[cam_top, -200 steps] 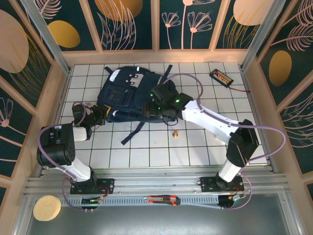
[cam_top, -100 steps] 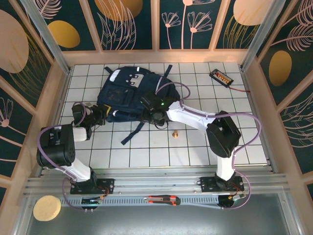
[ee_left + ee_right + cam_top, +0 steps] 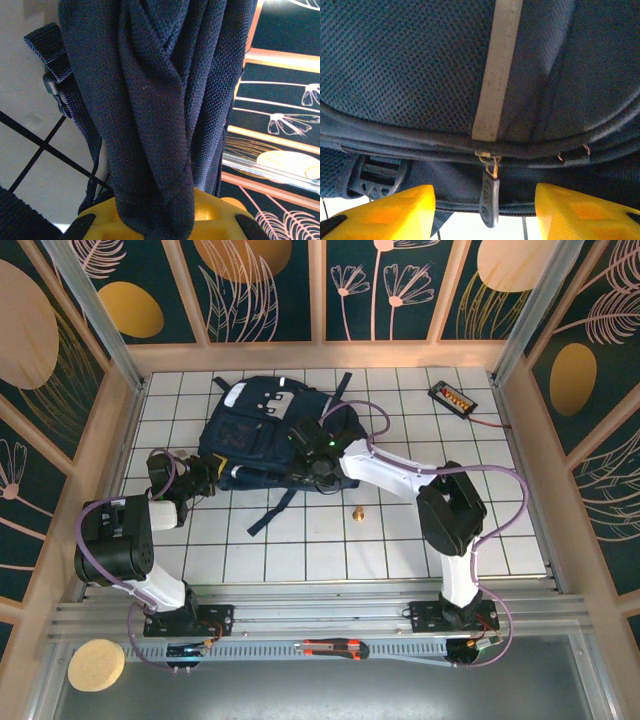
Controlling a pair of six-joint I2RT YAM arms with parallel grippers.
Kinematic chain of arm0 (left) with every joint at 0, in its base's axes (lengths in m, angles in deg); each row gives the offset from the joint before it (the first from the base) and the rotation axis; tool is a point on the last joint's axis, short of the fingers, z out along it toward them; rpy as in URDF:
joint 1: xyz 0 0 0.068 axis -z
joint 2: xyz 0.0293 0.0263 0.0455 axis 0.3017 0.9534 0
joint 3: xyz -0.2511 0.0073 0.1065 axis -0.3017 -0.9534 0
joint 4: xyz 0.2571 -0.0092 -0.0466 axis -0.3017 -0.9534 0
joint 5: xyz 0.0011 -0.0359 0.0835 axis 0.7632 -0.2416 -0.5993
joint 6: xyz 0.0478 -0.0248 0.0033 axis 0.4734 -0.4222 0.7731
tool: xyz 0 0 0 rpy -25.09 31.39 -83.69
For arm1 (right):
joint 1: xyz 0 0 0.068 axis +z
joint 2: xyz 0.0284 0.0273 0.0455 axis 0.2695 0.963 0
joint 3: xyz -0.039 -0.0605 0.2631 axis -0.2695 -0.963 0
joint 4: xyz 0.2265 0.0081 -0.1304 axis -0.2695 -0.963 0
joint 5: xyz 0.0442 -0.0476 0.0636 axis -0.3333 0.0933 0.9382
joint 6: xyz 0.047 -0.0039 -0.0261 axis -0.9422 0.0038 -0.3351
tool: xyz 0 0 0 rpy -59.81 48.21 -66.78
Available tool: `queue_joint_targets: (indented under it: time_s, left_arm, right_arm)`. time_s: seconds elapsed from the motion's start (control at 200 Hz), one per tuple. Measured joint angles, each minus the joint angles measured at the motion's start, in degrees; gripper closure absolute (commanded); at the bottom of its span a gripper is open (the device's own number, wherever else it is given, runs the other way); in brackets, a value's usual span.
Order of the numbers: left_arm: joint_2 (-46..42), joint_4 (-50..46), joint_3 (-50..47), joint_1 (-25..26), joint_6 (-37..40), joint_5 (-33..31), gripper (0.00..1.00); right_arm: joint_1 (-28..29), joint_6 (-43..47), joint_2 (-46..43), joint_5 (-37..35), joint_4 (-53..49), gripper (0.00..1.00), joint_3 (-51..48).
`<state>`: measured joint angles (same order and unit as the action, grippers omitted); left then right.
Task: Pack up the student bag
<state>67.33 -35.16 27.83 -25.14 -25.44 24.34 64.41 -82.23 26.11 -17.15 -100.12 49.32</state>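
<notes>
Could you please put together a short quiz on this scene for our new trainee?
1. True or false: the left gripper is shut on a fold of the student bag.
2. What hangs between the open fingers of the right gripper? A) a zipper pull B) a pencil C) an eraser
3. Fill in: the small brass piece lies nearer the ___ arm's base.
Key: 1 true; 2 A; 3 right.
</notes>
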Motion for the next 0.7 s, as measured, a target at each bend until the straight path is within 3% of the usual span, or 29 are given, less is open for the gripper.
queue_joint_targets:
  time_s: [0.39, 0.701]
  left_arm:
    - [0.00, 0.24, -0.07, 0.04, -0.44, 0.00, 0.89]
    - [0.00, 0.28, -0.07, 0.09, -0.61, -0.02, 0.89]
  right_arm:
    - [-0.04, 0.35, 1.97, -0.17, -0.66, 0.53, 1.92]
    - [0.07, 0.44, 2.69, -0.59, -1.90, 0.70, 1.99]
